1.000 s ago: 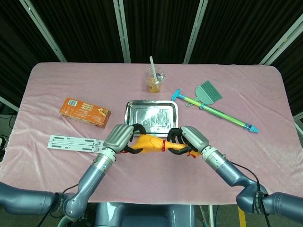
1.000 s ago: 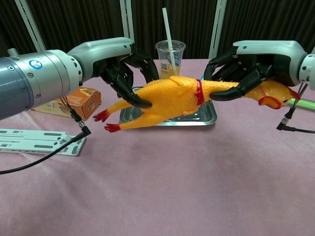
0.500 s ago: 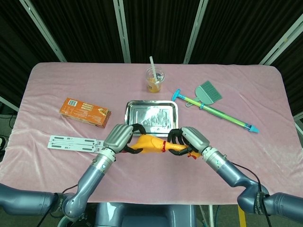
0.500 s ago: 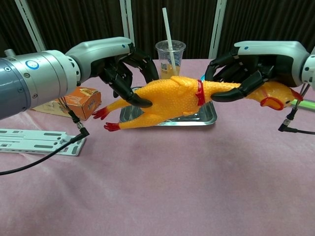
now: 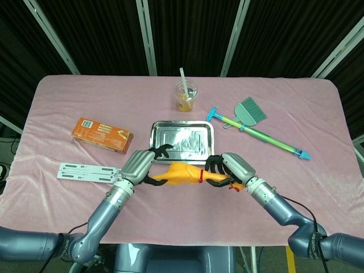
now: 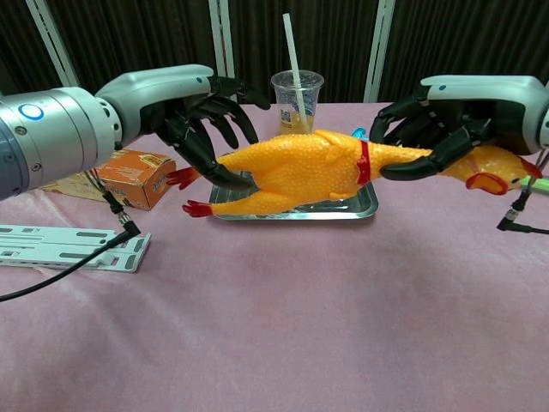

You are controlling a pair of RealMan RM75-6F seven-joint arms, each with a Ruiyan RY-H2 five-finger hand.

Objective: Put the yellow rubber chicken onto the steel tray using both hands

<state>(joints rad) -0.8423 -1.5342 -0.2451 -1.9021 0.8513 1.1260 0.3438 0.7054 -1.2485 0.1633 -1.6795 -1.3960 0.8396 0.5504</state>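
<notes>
Only the right hand has the rubber chicken [image 6: 304, 167] up off the pink tablecloth [image 6: 283, 326], stretched out sideways just in front of the steel tray [image 5: 182, 138], so it's not on the tray yet. The left hand [image 6: 202, 107] is at the leg end, dark fingers [image 6: 210, 163] spread open around the chicken's rear with one finger running underneath; it has let go of that end. The right hand [image 6: 450, 116] is wrapped around the neck, right past the red collar, with the head and beak poking out beyond it toward the robot's right. From the chest view the chicken hangs in front of the tray's near edge, red feet dangling to the left. In the head view it sits just below the tray's front rim. Behind the tray there's a plastic cup [image 5: 186, 95] with a straw, an orange box [image 5: 102, 135] off to the left, a white flat strip [image 5: 91, 171] near the left arm, and a teal dustpan [image 5: 250, 110] and a long toy stick [image 5: 259, 135] on the right side.
</notes>
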